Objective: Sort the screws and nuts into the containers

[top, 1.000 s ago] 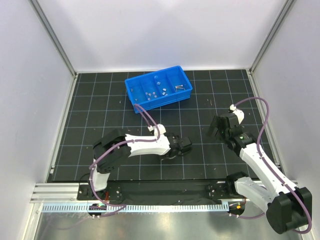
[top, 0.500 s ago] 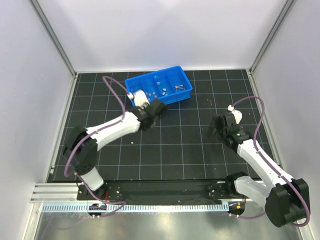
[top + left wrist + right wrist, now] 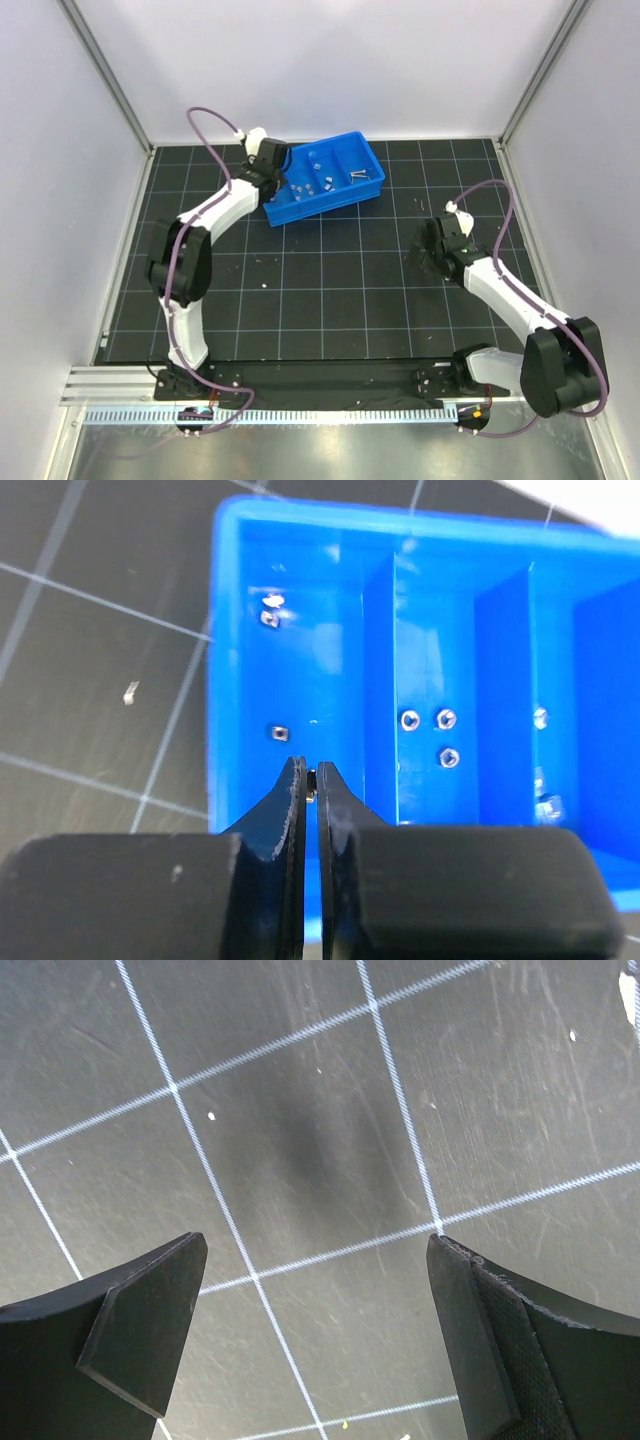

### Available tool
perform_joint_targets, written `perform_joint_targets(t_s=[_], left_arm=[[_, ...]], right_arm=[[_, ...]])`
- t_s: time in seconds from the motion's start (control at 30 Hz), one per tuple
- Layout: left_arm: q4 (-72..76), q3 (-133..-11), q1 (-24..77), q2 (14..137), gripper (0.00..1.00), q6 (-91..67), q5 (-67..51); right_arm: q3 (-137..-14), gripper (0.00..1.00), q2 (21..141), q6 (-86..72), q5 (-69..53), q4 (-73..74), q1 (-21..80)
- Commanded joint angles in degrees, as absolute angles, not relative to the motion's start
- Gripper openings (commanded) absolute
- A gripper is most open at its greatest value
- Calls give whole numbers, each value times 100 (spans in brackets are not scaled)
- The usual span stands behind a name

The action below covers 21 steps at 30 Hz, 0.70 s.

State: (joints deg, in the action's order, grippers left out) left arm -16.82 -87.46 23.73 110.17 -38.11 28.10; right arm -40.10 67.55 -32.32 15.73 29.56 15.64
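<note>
The blue tray (image 3: 334, 203) lies at the back centre of the mat. Several nuts (image 3: 312, 186) lie in its left and middle compartments, and screws (image 3: 358, 175) in the right-hand one. My left gripper (image 3: 272, 172) hovers over the tray's left end. In the left wrist view it (image 3: 309, 772) is shut on a tiny nut (image 3: 312, 774), above the leftmost compartment (image 3: 300, 680), where other nuts (image 3: 276, 731) lie. More nuts (image 3: 409, 719) sit in the adjoining section. My right gripper (image 3: 425, 255) is open and empty, low over bare mat (image 3: 320, 1250).
The black grid mat (image 3: 330, 290) covers the table, with grey walls on three sides. A small pale speck (image 3: 129, 692) lies on the mat left of the tray. Another speck (image 3: 263, 285) lies mid-mat. Purple cables loop off both arms.
My left arm has swung from the middle of the mat up and left to the tray's left end. My right gripper has shifted slightly back, staying open.
</note>
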Motion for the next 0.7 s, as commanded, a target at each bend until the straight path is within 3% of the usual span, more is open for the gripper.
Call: perform_joint_targets(t_s=[0.0, 0.1, 0.13, 0.2, 0.27, 0.3, 0.33, 0.37, 0.43, 0.67], left_arm=[[-1432, -9123, 2320, 11345, 1, -3287, 2417], [-1617, -9246, 2303, 11338, 18, -3226, 2479], [-1626, -9185, 2303, 11260, 33, -3191, 2409], [-1626, -9080, 2312, 10910, 45, -3164, 2382], [-1652, -8895, 2311, 10462, 69, -3051, 2233], [-1713, -8842, 2303, 10459, 70, -3032, 2198], [-1749, -8798, 2303, 10120, 87, -2989, 2110], [-1880, -8702, 2311, 9907, 93, -2971, 1927], [-2056, -8614, 2312, 9277, 100, -2936, 1627], [-2721, -7305, 2259, 6957, 100, -3357, 1010]], right_arm=[[-4324, 100, 6908, -3314, 1679, 2663, 1556], [-4464, 100, 7040, -3226, 1644, 2689, 1564], [-4543, 100, 7040, -3199, 1626, 2689, 1556], [-4605, 100, 6979, -3155, 1652, 2672, 1556], [-4675, 100, 6830, -3156, 1731, 2689, 1556], [-4711, 100, 6777, -3129, 1731, 2698, 1556], [-4746, 100, 6698, -3120, 1818, 2733, 1556], [-4790, 100, 6575, -3111, 1863, 2794, 1556], [-4948, 100, 6443, -3094, 2064, 2917, 1556], [-5176, 100, 5749, -2795, 1987, 2856, 1556]])
